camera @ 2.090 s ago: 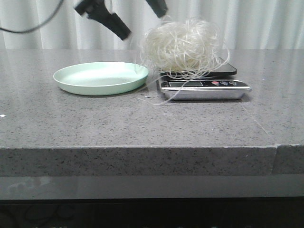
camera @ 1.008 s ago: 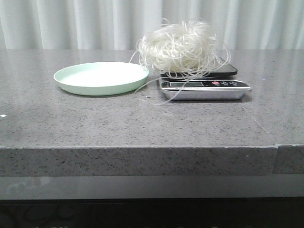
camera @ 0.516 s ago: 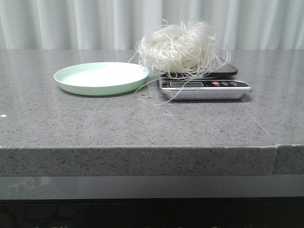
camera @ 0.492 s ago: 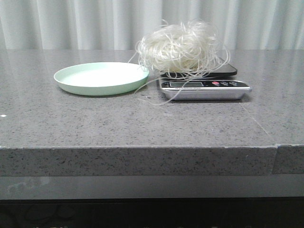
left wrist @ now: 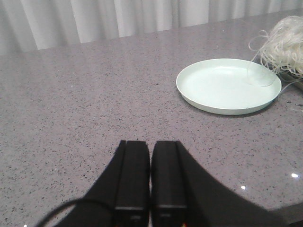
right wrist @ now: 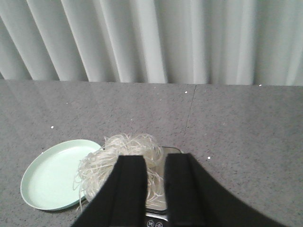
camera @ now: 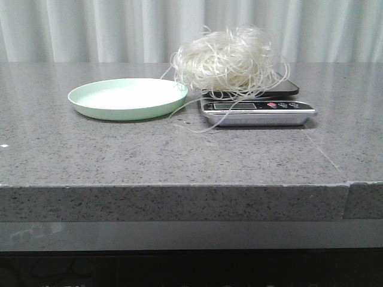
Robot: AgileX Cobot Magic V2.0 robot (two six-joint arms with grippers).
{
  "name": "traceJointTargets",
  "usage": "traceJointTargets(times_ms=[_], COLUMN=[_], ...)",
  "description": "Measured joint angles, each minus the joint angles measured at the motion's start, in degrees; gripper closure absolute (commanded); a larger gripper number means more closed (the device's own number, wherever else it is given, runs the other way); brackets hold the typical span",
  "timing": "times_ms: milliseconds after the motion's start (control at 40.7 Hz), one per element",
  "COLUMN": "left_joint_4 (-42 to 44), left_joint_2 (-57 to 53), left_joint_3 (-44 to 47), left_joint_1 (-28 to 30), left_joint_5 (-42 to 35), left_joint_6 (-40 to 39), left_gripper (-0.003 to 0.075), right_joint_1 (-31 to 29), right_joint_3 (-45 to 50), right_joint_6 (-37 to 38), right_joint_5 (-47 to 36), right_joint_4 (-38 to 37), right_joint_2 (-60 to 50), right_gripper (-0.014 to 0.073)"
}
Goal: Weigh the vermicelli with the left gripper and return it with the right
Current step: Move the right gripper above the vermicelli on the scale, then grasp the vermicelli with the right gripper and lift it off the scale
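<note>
The vermicelli (camera: 228, 60), a fluffy white nest of glassy strands, sits on the black top of a silver kitchen scale (camera: 257, 110); stray loops hang over the scale's front and over the rim of the empty mint-green plate (camera: 127, 97) to its left. No gripper shows in the front view. In the left wrist view my left gripper (left wrist: 150, 144) is shut and empty, low over bare table, with the plate (left wrist: 227, 85) and vermicelli (left wrist: 284, 42) well away from it. In the right wrist view my right gripper (right wrist: 155, 161) is open and empty, high above the vermicelli (right wrist: 120, 161) and scale (right wrist: 158, 215).
The grey speckled stone table (camera: 179, 155) has a front edge close to the camera. A pale pleated curtain (camera: 119, 30) hangs behind the table.
About two seconds ago one arm hung over the plate and vermicelli at the top of the front view. It has since withdrawn out of that view. The vermicelli, scale and plate have not moved.
</note>
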Motion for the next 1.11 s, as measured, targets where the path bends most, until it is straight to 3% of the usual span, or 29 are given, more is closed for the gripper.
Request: traceJointTargets(times_ms=[123, 541, 762, 1107], left_joint_4=[0.0, 0.04, 0.04, 0.04], left_joint_2=[0.0, 0.0, 0.0, 0.0], left_joint_3=[0.0, 0.0, 0.0, 0.0], left_joint_1=[0.0, 0.0, 0.0, 0.0], left_joint_5=[0.86, 1.24, 1.24, 1.24], left_joint_6=[-0.09, -0.09, -0.09, -0.09], left_gripper=[0.0582, 0.0582, 0.0582, 0.0582], right_joint_1=[0.13, 0.25, 0.25, 0.25], right_joint_3=[-9.42, -37.59, -45.9, -46.77], right_joint_6=[0.0, -0.14, -0.14, -0.14], right_joint_5=[6.27, 32.99, 35.2, 35.46], right_joint_4=[2.03, 15.66, 15.72, 11.55], right_joint_2=[10.67, 45.43, 57.82, 60.39], right_gripper=[0.006, 0.0065, 0.0065, 0.0065])
